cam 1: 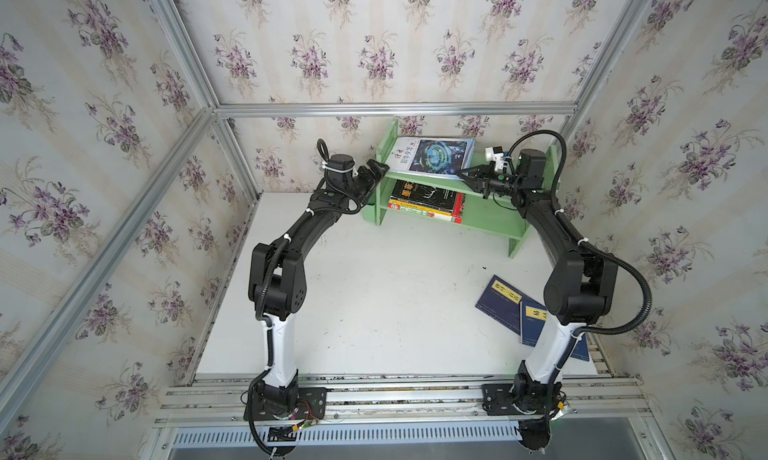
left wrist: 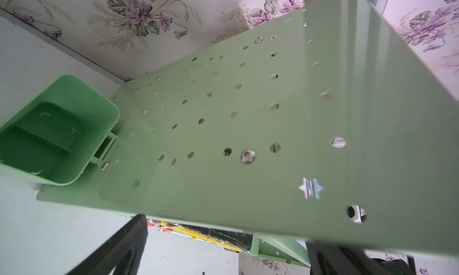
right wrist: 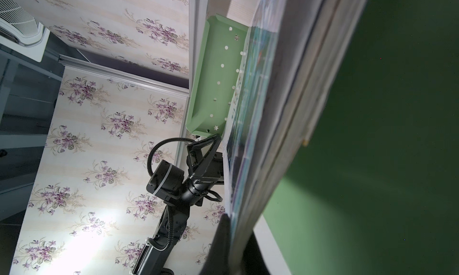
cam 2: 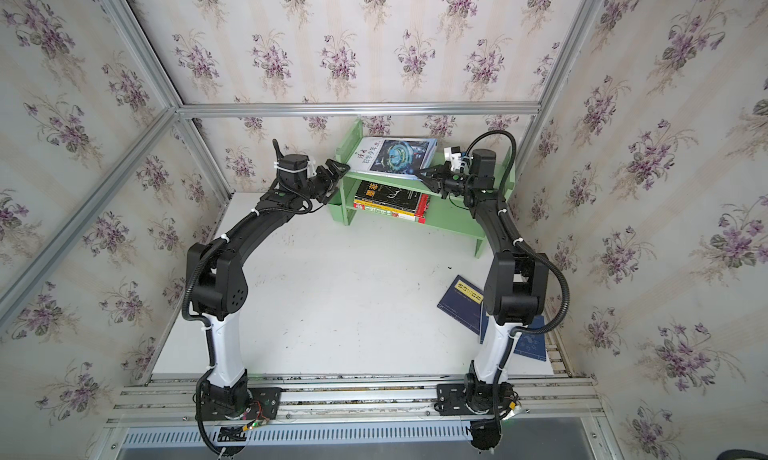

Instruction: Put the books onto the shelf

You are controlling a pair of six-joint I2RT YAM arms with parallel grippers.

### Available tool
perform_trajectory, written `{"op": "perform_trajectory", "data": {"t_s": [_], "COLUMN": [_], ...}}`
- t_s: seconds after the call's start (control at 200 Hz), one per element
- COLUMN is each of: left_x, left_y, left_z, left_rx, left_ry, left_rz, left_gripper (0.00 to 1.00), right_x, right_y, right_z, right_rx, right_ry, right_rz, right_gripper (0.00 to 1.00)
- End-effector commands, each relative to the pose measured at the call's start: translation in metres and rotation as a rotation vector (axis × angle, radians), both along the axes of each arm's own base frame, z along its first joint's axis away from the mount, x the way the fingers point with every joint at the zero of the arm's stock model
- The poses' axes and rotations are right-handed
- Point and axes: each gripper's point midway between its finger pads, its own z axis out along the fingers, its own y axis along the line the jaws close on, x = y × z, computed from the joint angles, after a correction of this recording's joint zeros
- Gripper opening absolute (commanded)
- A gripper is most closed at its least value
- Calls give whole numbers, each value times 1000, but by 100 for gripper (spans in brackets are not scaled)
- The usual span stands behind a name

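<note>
Right gripper (cam 1: 462,172) is clamped on the swirl book (cam 1: 432,156) at its near right corner, on the shelf's (cam 1: 490,219) top tier. The book's long axis runs along the shelf toward the left gripper (cam 1: 376,169), whose jaws stand apart beside the shelf's left panel.

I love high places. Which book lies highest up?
The white-blue swirl book, topmost on the shelf; the black book lies a tier lower, both navy books on the table.
</note>
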Motion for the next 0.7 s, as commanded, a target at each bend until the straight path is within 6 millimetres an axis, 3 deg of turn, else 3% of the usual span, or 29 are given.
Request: {"op": "perform_trajectory", "data": {"t_s": [0.0, 0.125, 0.375, 0.51, 0.7], "left_x": [3, 2, 1, 2, -4], "left_y": [4, 6, 12, 13, 14], "left_z": [-7, -20, -27, -43, -66], "left_rx": [10, 21, 46, 65, 80], "left_ry": [26, 71, 89, 123, 175], "left_rz": [35, 58, 89, 93, 97], "left_gripper": [99, 99, 99, 99, 99], "right_x": [3, 4, 0, 1, 2], "right_y": [-2, -2, -3, -5, -20], "right_z": [-22, -22, -28, -29, -39], "right_rx": [-6, -1, -27, -40, -139], "right_ry": [77, 75, 93, 98, 148], "right_rz": [-29, -27, -34, -57, -152], "right_gripper": [0, 0, 2, 12, 40]}}
